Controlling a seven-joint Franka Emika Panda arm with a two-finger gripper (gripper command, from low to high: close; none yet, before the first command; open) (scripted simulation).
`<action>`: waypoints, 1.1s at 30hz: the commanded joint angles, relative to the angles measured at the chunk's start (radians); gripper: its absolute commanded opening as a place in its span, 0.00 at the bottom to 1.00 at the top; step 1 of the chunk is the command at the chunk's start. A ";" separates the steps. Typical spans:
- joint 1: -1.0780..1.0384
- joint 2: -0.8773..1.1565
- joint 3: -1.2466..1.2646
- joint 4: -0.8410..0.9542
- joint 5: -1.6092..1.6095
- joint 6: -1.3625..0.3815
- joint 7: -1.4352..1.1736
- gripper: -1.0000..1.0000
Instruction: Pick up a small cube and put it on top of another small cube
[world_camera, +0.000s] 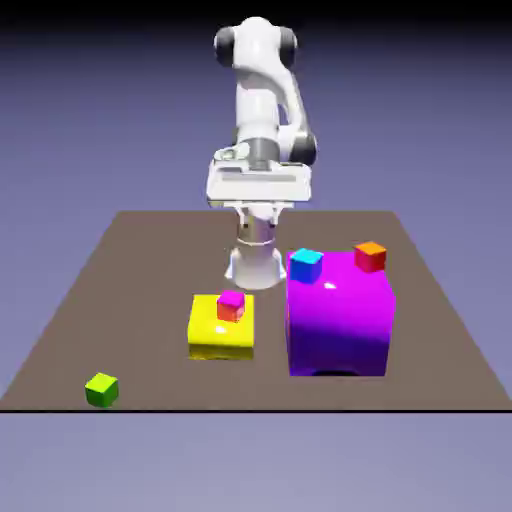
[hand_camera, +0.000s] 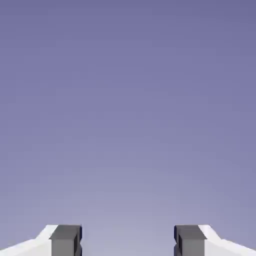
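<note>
So far, we judge, nothing of the task is done: the small lime-green cube with darker green sides (world_camera: 101, 389) sits alone on the brown table (world_camera: 140, 260), close to its near edge and toward the near corner on the exterior view's left, and nothing holds it. The small cube with a magenta top and red-orange sides (world_camera: 231, 305) rests on top of a low glossy yellow block (world_camera: 220, 335) near the middle of the table, its top bare. Our white arm's two-finger gripper (hand_camera: 128, 241) is held high near the robot's base around the table's middle; in the hand view its grey fingertips (hand_camera: 65, 239) stand well apart with only blue-violet backdrop between them, so it is spread and holds nothing. What is left, as we read it, is everything: the reach, the grasp, the lift and the placing. Room around the green cube looks generous on all sides except toward the near edge, which lies just beside it. The magenta-topped cube has a tall glossy purple block (world_camera: 338, 320) near it on the exterior view's right, carrying a small blue cube (world_camera: 305, 265) and a small orange-topped red cube (world_camera: 370, 256), so we would do best to come down on it from above.
</note>
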 joint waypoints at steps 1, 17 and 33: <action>0.008 0.036 -0.015 0.025 -0.016 -0.023 -0.016 0.50; 0.136 0.616 -0.248 0.419 -0.267 -0.386 -0.267 0.50; 0.263 1.196 -0.481 0.813 -0.518 -0.749 -0.519 0.50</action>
